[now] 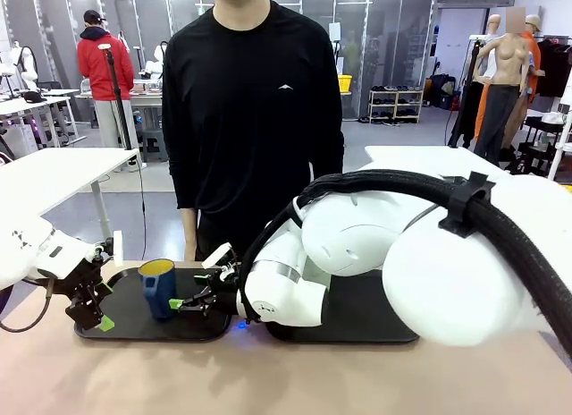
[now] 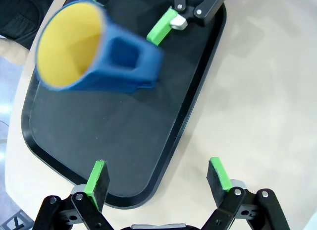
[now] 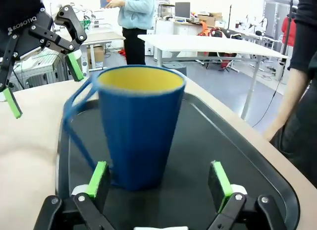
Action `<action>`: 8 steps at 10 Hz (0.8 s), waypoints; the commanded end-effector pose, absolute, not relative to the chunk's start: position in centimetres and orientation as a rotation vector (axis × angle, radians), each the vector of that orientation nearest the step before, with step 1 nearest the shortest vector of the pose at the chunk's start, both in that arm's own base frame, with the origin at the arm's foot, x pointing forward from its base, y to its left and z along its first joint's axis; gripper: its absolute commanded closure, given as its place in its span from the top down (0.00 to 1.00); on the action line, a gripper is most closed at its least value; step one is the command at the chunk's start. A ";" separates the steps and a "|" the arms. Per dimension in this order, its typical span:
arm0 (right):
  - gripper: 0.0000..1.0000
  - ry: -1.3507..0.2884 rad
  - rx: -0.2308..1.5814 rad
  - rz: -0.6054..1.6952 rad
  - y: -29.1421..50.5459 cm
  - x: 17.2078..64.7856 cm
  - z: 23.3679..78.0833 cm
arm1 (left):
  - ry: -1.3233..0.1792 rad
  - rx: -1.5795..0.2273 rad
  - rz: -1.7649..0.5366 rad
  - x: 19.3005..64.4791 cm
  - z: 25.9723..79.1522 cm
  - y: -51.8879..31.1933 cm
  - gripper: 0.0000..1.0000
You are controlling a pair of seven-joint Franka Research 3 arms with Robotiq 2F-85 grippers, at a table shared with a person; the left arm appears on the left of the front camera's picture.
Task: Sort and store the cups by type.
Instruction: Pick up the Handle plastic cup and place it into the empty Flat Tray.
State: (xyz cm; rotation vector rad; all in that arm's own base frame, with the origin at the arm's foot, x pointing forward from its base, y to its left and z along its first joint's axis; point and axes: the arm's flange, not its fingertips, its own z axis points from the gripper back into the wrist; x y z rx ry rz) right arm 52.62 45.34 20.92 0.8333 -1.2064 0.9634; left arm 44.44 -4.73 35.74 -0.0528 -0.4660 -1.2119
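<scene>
A dark blue cup [image 1: 158, 287] with a yellow inside and a boxy side handle stands upright on the left of two black trays [image 1: 134, 321], directly ahead of the right gripper [image 1: 189, 300], whose green-padded fingers are spread wide to either side of the cup's base and grip nothing. In the right wrist view the cup [image 3: 138, 123] rises just beyond the gripper [image 3: 159, 183], its body tapering toward the bottom and its rim slightly blurred; the pads [image 3: 96, 179] stand clear of the cup wall on both sides, though whether the nearer pad brushes it cannot be told. The left gripper [image 1: 96, 309] hangs at the tray's near left corner, jaws apart and empty. Its wrist camera looks down on the cup [image 2: 94, 51] from above, showing the yellow interior and the squared handle, with the tray's rounded rim [image 2: 168, 155] passing between its own fingers [image 2: 98, 183]. The front view takes in a person in black [image 1: 253, 111] standing at the far side of the table [image 1: 286, 370], and a second black tray [image 1: 366, 317] under the right arm
</scene>
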 end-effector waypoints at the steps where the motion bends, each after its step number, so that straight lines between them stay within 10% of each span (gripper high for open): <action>1: 1.00 -1.213 0.824 0.959 44.8 48.8 20.1 | -0.463 -0.029 -1.207 44.5 35.6 -4.7 1.00; 8: 1.00 -1.203 0.862 1.009 39.8 44.0 21.1 | -0.463 -0.029 -1.207 44.5 35.6 -4.7 1.00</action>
